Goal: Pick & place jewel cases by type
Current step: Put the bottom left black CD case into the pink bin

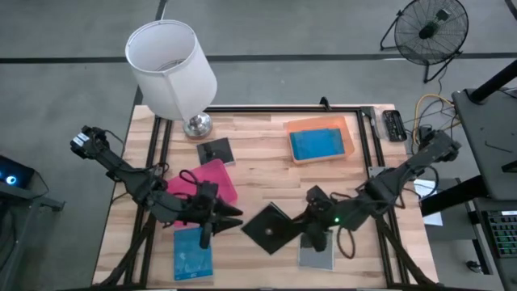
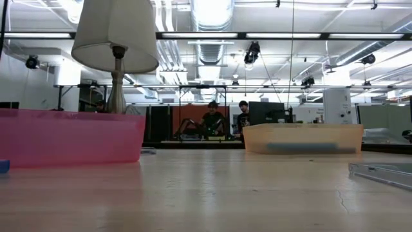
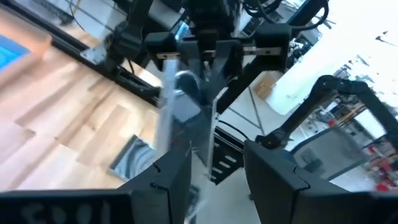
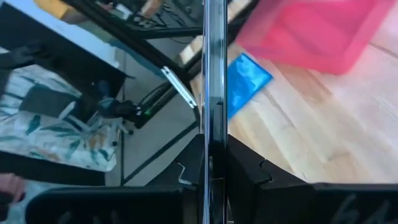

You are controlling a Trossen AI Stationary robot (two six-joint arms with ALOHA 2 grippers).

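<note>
Two grippers; one dark case

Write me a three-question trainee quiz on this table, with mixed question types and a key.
1. True or false: the orange tray holds a blue jewel case.
2. The right gripper is: A) open and empty; B) shut on the dark jewel case; C) shut on a lamp.
3. Fill in: the loose blue jewel case lies flat on the table on the ___ arm's side.

Key: 1 true; 2 B; 3 left.
</note>
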